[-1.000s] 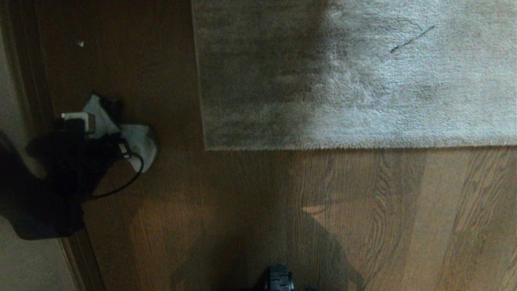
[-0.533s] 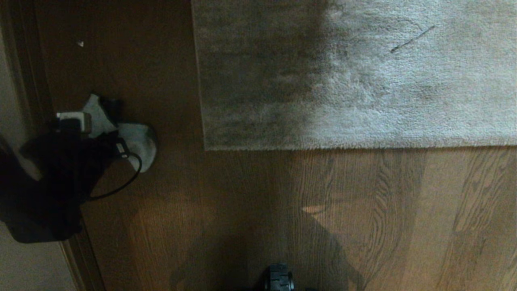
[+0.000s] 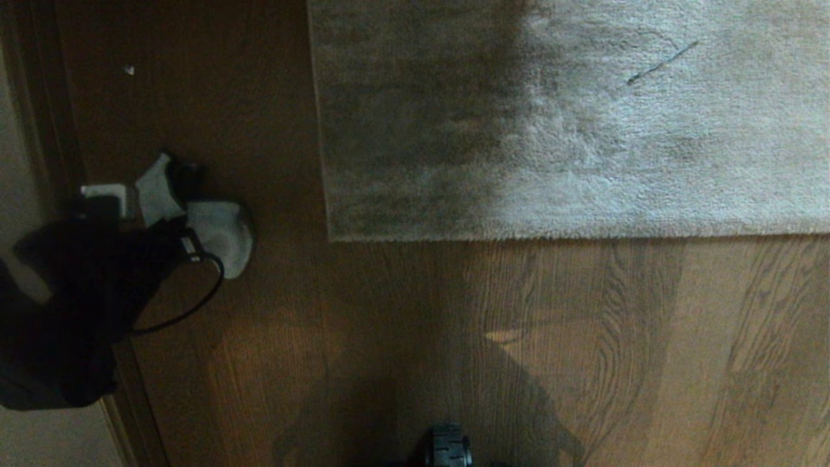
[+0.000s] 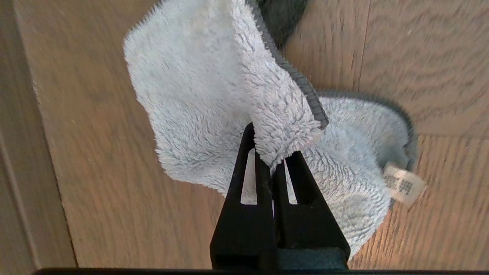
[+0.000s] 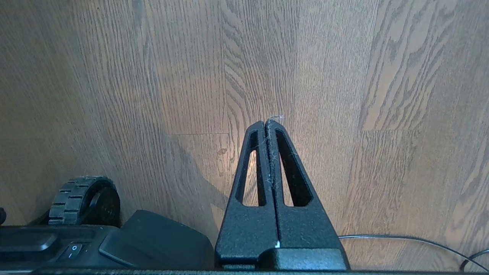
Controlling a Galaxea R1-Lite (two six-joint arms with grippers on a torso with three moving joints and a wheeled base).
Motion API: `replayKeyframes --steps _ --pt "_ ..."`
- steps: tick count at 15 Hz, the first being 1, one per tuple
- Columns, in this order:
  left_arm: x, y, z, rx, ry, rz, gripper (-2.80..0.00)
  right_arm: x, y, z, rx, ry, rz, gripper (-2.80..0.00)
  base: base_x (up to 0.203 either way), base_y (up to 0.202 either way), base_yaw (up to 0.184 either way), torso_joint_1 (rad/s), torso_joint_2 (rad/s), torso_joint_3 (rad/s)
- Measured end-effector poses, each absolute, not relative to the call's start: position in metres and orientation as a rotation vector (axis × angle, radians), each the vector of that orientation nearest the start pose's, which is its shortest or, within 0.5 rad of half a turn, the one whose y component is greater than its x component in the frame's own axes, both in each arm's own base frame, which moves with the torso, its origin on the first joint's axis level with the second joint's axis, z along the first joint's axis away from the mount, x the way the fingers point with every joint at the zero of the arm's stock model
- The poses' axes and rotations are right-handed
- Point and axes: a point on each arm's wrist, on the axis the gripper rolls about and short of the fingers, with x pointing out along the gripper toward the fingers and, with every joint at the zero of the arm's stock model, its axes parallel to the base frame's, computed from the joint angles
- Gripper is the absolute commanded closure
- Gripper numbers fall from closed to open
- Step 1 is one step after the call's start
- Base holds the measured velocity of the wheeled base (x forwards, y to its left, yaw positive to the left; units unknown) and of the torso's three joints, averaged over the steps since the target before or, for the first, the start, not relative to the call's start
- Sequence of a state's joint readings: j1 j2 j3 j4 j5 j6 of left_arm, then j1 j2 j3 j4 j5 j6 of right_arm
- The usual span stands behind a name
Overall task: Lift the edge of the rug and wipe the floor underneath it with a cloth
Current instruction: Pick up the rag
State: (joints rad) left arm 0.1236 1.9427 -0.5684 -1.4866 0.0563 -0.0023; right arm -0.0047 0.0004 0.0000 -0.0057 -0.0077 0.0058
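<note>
My left gripper (image 3: 176,224) is at the far left over the floor (image 3: 583,337), shut on a fold of the pale grey-green cloth (image 3: 220,237). In the left wrist view the black fingertips (image 4: 250,137) pinch the fluffy cloth (image 4: 198,95), whose white tag (image 4: 403,186) hangs to one side. The rug (image 3: 583,130) lies flat, its edge (image 3: 551,235) straight and its corner (image 3: 331,237) a short way right of the cloth. My right gripper (image 5: 269,122) is parked over bare floor (image 5: 382,76), shut and holding nothing.
A dark threshold strip (image 3: 39,97) runs along the left side. A small white scrap (image 3: 129,69) lies on the floor beyond the cloth, and a dark thread (image 3: 661,63) on the rug. The robot's base wheel (image 5: 82,198) and a cable (image 5: 401,238) sit near the right gripper.
The left arm has drawn back a little toward the lower left of the head view, and the cloth's upper fold has shifted with it. The rug and the right arm have not moved.
</note>
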Motion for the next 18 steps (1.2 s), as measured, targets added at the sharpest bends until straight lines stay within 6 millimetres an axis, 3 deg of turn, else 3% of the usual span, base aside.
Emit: replayKeyframes --steps 7,18 --pt "0.304 0.039 0.144 0.002 -0.132 0.173 0.0 -0.023 0.0 0.076 0.006 -0.005 -0.012 0.0 0.0 0.0 0.0 0.0 0.0 0.0" --pt "0.242 0.023 0.149 0.001 -0.019 0.139 0.0 -0.023 0.0 0.076 0.006 -0.005 -0.012 0.0 0.0 0.0 0.0 0.0 0.0 0.0"
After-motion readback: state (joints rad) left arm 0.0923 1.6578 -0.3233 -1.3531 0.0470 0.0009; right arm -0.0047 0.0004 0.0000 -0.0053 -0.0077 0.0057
